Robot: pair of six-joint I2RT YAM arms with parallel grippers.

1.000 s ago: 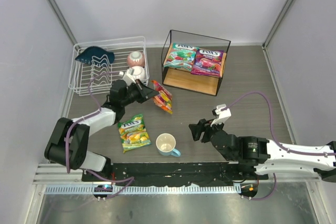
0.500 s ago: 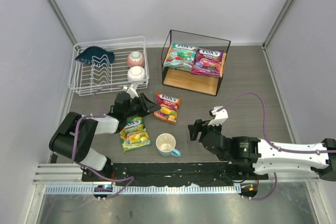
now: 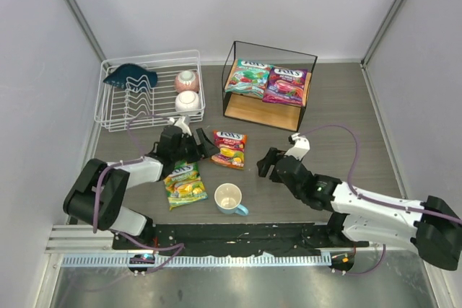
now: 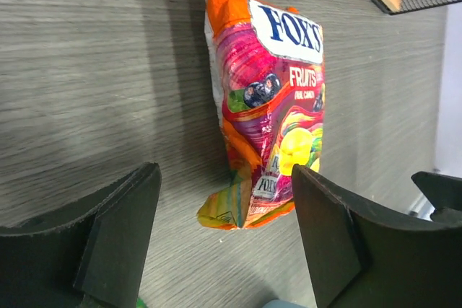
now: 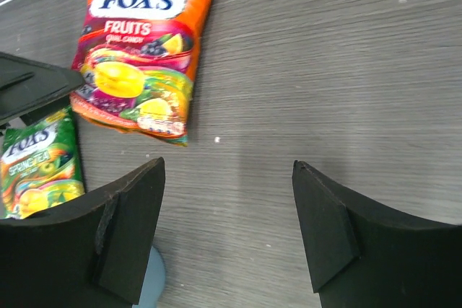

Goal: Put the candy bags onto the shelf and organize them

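An orange-red candy bag [image 3: 230,148] [image 4: 271,106] [image 5: 141,63] lies flat on the table. My left gripper [image 3: 207,147] [image 4: 225,178] is open, and the bag's near end sits loose between its fingers. A yellow-green bag [image 3: 185,182] [image 5: 36,171] lies just below the left gripper. Right of the orange-red bag, my right gripper [image 3: 264,164] [image 5: 227,167] is open over bare table and holds nothing. The shelf [image 3: 260,112] stands at the back with a teal-green bag [image 3: 247,78] and a purple bag [image 3: 285,86] side by side on its upper board.
A white mug with a blue handle [image 3: 229,198] [image 5: 155,279] stands near the front between the arms. A white wire dish rack [image 3: 115,117] at the back left holds two bowls [image 3: 187,90] and a dark blue item [image 3: 130,76].
The left gripper has opened and let go of the orange-red bag, which dropped from tilted in the air to flat on the table. The right arm has moved lower.
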